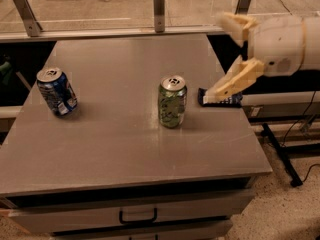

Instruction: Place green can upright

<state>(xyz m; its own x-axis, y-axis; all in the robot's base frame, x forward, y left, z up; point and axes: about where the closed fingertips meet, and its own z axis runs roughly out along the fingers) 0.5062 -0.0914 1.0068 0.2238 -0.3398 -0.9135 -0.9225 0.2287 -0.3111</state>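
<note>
The green can point(172, 101) stood upright on the tabletop point(115, 149), unsupported. The hand point(218, 57) hung well clear at right, fingers point(235, 79) spread, holding nothing. Placement judged complete.

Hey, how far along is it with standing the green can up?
Done: the dented green aluminium can stands upright on the grey table. Underway: nothing; the robot's cream hand hangs open right of it, apart, holding nothing. Left: seemingly nothing.
</note>
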